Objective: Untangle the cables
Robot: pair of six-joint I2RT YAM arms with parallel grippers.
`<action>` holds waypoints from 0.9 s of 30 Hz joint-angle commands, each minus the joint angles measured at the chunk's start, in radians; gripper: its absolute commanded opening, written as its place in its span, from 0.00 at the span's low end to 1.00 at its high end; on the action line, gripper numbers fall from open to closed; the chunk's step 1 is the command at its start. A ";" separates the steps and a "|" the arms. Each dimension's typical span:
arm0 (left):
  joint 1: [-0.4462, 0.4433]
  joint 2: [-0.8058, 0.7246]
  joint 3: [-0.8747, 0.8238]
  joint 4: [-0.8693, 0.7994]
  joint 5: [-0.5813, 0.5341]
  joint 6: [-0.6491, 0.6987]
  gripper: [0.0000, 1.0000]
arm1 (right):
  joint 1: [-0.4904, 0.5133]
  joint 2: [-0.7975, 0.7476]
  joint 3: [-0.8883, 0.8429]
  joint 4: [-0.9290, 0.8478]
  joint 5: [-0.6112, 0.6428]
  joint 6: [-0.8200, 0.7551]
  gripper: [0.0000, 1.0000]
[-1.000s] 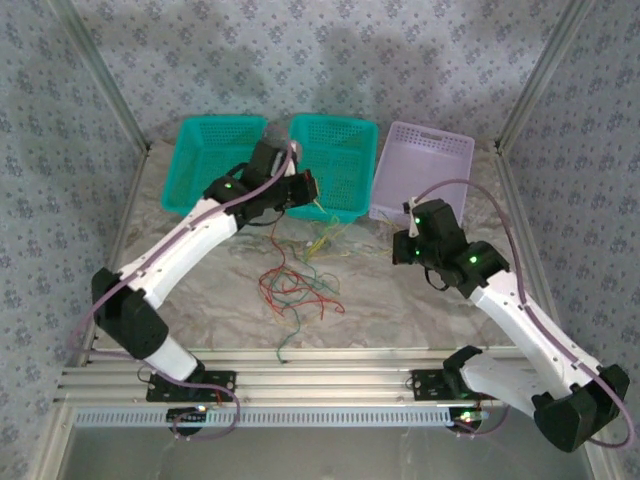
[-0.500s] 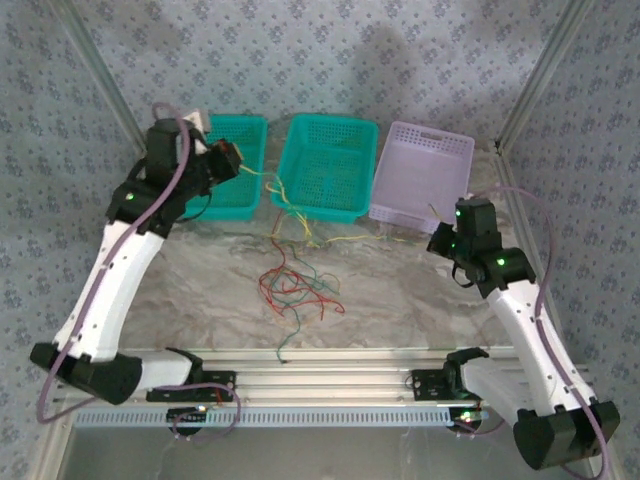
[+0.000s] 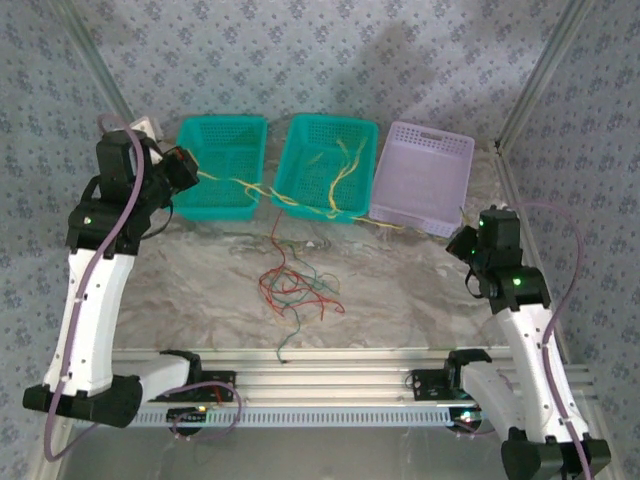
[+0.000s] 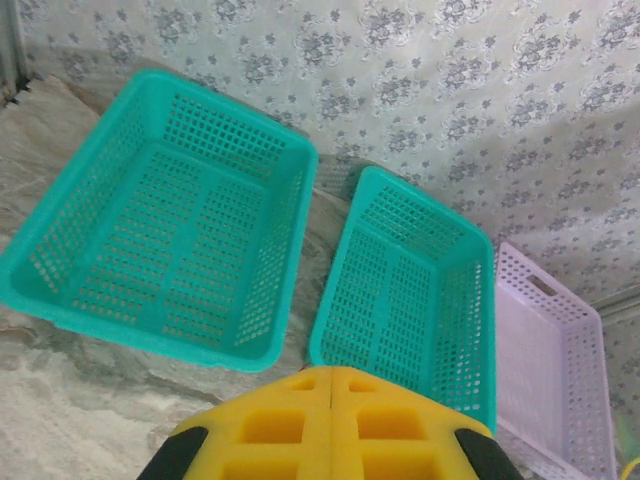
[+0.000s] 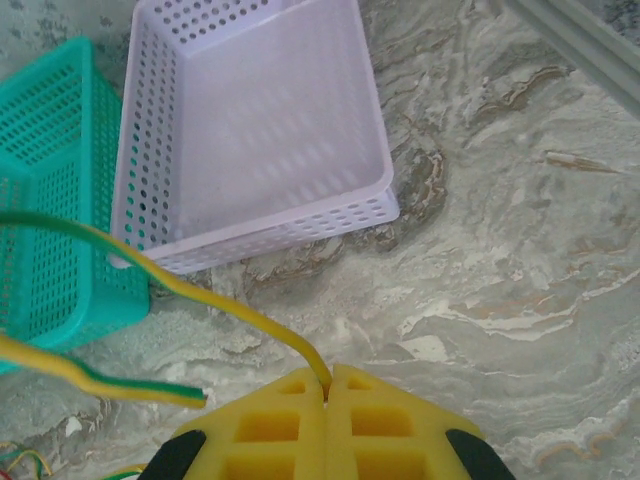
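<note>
While stretched from 10 to 3 o'clock, the yellow cable [image 5: 222, 303] is clamped by left fingers [image 4: 270, 425] and right fingers [image 5: 265, 425].

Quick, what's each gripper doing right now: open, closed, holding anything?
Left gripper: closed, gripping a thin yellow cable that runs taut from it in the top view.
Right gripper: closed on the thin yellow cable, which leaves between its pads.

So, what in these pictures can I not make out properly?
Top view: the cable pile; strands too thin to count or trace.
Top view: the left gripper; too small to see where it pinches the yellow cable.
Left wrist view: the lavender basket; cut off by the bottom edge.
Right wrist view: the yellow cable's far end; cut off by the left edge.
</note>
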 commanded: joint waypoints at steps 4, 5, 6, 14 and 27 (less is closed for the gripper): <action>0.030 -0.045 0.005 -0.002 -0.151 0.066 0.00 | -0.044 -0.031 -0.020 -0.059 0.116 0.033 0.00; 0.030 -0.046 0.008 -0.005 -0.166 0.072 0.00 | -0.046 -0.031 -0.016 -0.065 0.123 0.033 0.00; 0.030 -0.047 0.011 -0.005 -0.182 0.080 0.00 | -0.049 -0.033 -0.010 -0.073 0.140 0.033 0.00; 0.030 -0.061 -0.018 -0.019 -0.270 0.104 0.00 | -0.059 -0.083 -0.014 -0.114 0.254 0.094 0.00; 0.035 -0.127 -0.122 -0.056 -0.423 0.094 0.00 | -0.078 -0.140 -0.017 -0.229 0.435 0.261 0.00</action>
